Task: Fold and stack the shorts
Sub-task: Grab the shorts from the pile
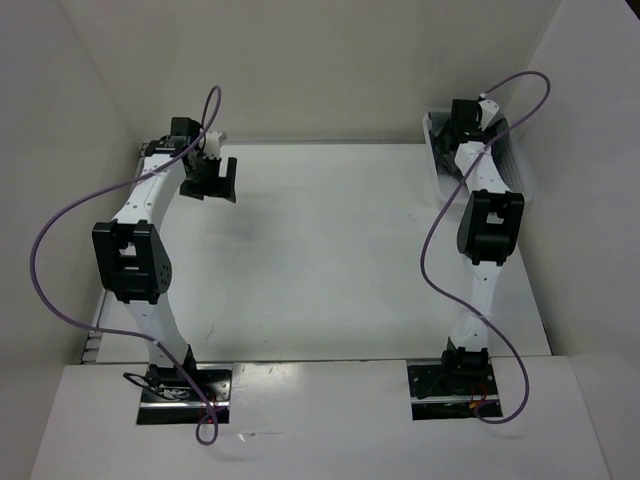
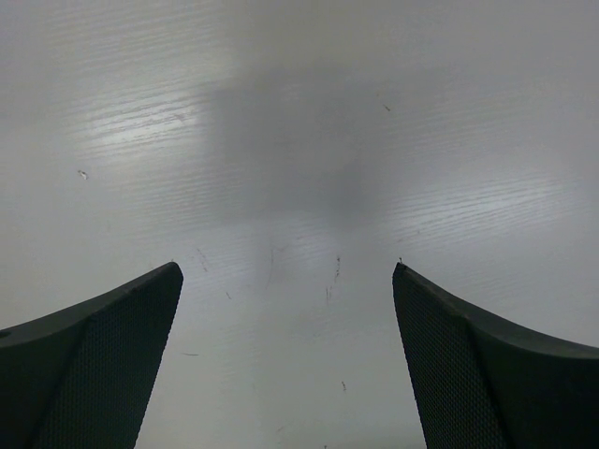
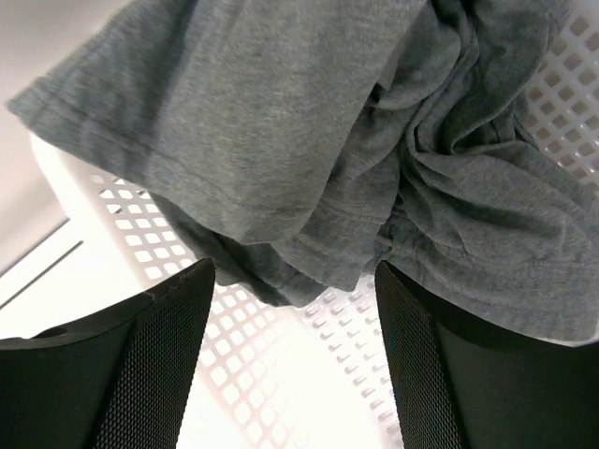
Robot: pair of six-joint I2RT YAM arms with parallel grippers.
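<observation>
Loosely crumpled shorts (image 3: 281,140) fill the mesh basket (image 3: 281,369).

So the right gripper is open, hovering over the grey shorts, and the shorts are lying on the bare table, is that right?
Not quite. The grey shorts are not on the table; they lie bunched in the white mesh basket, whose lattice shows beneath the fabric in the right wrist view. The rest holds: the right gripper is open, hovering over them.
</observation>
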